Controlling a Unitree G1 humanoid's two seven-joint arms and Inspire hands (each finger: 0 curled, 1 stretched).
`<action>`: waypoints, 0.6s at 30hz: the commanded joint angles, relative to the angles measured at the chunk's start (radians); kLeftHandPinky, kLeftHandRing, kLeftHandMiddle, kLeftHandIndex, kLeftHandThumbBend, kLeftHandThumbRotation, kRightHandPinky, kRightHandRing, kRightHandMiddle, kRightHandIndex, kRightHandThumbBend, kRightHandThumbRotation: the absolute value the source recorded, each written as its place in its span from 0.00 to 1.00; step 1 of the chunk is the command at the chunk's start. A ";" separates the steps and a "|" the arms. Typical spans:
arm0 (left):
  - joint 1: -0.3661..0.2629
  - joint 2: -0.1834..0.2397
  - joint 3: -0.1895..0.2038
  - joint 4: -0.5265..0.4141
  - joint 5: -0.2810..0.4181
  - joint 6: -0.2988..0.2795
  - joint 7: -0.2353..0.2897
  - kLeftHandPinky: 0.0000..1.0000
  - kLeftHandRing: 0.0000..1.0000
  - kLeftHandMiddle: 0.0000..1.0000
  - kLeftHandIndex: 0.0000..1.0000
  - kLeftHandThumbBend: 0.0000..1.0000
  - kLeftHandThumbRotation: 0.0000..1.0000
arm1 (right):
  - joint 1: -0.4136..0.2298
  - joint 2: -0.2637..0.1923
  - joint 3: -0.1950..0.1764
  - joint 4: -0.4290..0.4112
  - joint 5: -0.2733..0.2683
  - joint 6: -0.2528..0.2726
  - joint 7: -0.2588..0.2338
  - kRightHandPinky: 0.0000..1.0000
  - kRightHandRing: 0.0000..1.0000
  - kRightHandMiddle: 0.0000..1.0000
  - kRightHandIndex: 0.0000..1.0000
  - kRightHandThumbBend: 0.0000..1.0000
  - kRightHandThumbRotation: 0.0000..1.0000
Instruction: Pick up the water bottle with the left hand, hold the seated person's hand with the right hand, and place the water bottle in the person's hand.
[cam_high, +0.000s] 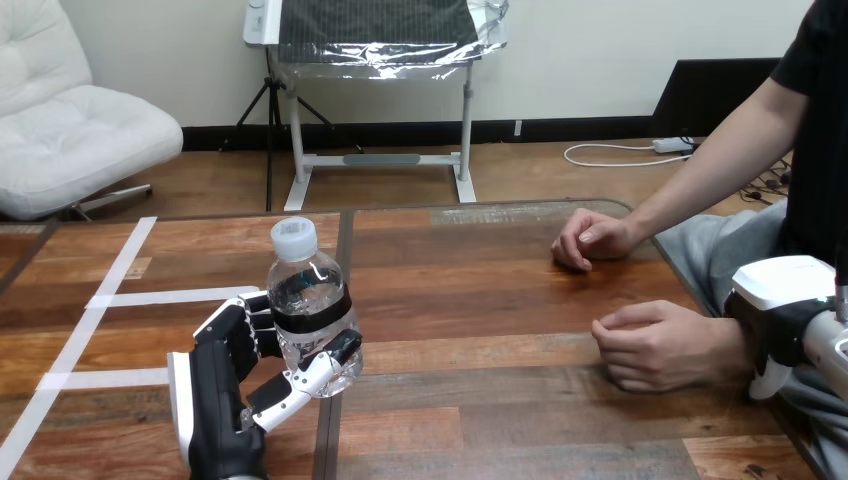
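Fingers of your left hand curl round the bottle, so grip firmly and hold it upright while carrying it to the person's nearer hand.

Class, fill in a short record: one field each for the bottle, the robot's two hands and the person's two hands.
Bottle: clear plastic water bottle with white cap, upright
Left hand: fingers and thumb curled round the bottle
Right hand: beside the wrist of the person's nearer hand; contact unclear
Person's nearer hand: loosely curled, empty, on the brown wooden table
Person's farther hand: on the table
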 joint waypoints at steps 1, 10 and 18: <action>-0.050 -0.014 -0.004 -0.058 0.014 -0.019 0.006 0.45 0.43 0.44 0.49 0.62 0.00 | 0.028 0.048 0.008 -0.010 0.031 0.005 0.037 0.19 0.30 0.44 0.66 0.66 0.00; -0.056 -0.015 -0.008 -0.060 0.028 -0.010 0.015 0.44 0.43 0.44 0.49 0.62 0.00 | -0.018 0.045 0.021 0.023 0.032 -0.012 0.056 0.17 0.28 0.43 0.74 0.66 0.00; -0.060 -0.021 -0.012 -0.067 0.023 0.004 0.013 0.44 0.42 0.44 0.50 0.61 0.00 | -0.031 0.031 0.019 0.012 0.020 -0.027 0.025 0.17 0.27 0.42 0.74 0.66 0.00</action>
